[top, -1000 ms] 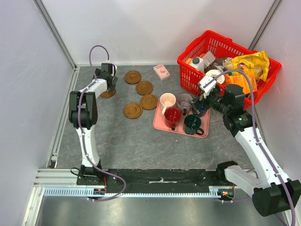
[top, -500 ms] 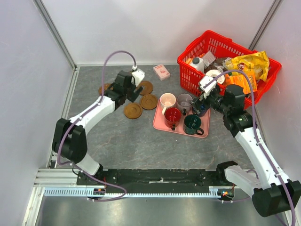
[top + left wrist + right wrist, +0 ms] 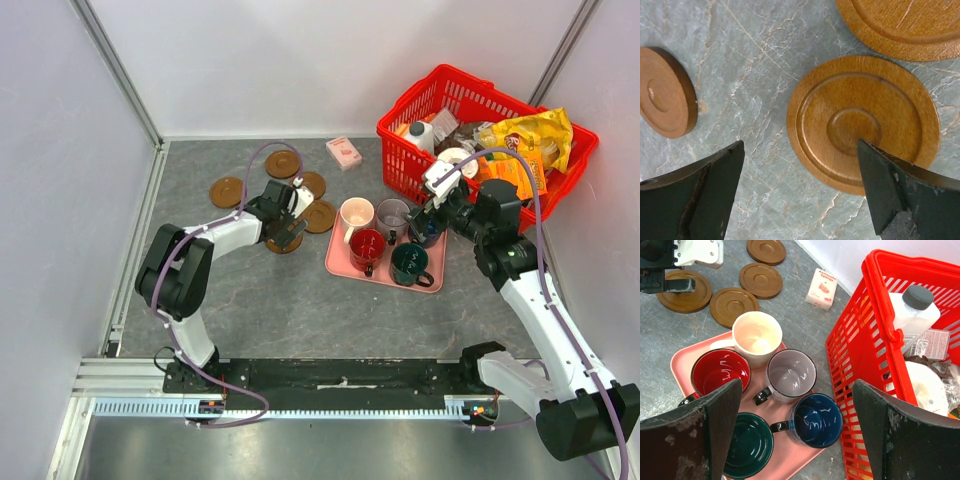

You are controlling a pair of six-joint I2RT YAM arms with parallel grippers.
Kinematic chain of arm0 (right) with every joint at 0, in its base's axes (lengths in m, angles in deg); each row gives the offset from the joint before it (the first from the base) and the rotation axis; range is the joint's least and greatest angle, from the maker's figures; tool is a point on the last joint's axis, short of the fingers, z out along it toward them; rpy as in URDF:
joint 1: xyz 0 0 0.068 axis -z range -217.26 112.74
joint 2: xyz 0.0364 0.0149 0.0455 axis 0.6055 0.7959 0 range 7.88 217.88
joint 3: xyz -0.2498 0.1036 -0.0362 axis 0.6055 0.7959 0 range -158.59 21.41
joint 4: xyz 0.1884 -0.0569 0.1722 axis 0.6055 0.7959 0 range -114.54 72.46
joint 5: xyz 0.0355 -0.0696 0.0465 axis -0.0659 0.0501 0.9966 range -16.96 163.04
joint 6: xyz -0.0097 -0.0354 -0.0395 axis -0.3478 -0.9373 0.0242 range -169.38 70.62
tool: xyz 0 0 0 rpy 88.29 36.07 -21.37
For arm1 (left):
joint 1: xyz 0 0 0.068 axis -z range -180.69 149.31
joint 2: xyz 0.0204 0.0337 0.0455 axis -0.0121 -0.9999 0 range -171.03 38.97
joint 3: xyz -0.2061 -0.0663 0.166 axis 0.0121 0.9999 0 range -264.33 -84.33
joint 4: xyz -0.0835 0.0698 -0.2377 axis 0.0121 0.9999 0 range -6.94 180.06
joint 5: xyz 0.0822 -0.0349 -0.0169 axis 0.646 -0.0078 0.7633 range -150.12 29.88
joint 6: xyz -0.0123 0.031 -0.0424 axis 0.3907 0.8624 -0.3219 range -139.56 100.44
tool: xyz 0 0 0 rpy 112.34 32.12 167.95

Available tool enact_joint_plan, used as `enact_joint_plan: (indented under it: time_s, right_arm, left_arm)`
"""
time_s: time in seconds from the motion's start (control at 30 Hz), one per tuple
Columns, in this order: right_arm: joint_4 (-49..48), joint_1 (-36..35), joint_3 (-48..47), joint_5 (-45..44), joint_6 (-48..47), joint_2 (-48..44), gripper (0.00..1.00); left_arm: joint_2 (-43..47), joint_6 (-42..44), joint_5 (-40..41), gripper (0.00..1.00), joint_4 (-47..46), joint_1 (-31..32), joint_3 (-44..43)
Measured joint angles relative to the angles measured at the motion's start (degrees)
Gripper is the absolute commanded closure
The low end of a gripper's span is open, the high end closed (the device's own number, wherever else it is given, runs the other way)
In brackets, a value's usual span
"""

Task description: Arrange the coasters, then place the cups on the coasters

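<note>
Five brown coasters lie on the grey table: one alone at the back left (image 3: 227, 190), one at the back (image 3: 283, 163), two in the middle (image 3: 320, 216), and one (image 3: 862, 122) under my left gripper (image 3: 800, 192). That gripper (image 3: 288, 232) hovers open, its right finger over this coaster's centre and its left finger over bare table. The cups stand on a pink tray (image 3: 685, 357): cream (image 3: 756, 335), red (image 3: 720, 372), grey (image 3: 790, 374), navy (image 3: 815, 420) and dark green (image 3: 747, 450). My right gripper (image 3: 797, 432) hangs open above the navy cup, touching nothing.
A red basket (image 3: 400, 125) full of groceries stands at the back right, close to the tray. A small pink-and-white box (image 3: 343, 152) lies near the back wall. White walls enclose the table on three sides.
My left arm has swung from the back-left coaster to the middle cluster and now hovers over the nearest coaster. The back-left coaster stays behind. The right arm has not moved.
</note>
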Motion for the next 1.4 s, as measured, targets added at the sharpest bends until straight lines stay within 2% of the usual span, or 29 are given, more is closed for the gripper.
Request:
enact_joint_plan:
  time_s: [0.4,0.57,1.0,1.23,1.4]
  right_arm:
    - [-0.2,0.0,0.2,-0.1,-0.4,-0.2,0.02]
    - [-0.3,0.0,0.6,0.0,-0.4,-0.3,0.02]
    - [-0.3,0.0,0.6,0.0,-0.4,-0.5,0.02]
    - [-0.3,0.0,0.6,0.0,-0.4,-0.6,0.02]
    - [-0.3,0.0,0.6,0.0,-0.4,-0.7,0.02]
  left_arm:
    - [-2.2,0.7,2.8,0.00,-5.3,-0.3,0.2]
    - [-0.2,0.8,2.5,0.00,-6.1,-3.1,2.9]
    - [7.7,2.4,-0.2,0.00,-3.2,-18.7,10.6]
    - [7.9,4.7,-0.5,0.00,-2.8,-27.4,10.7]
    - [4.3,5.1,0.0,0.00,-2.6,-34.4,6.7]
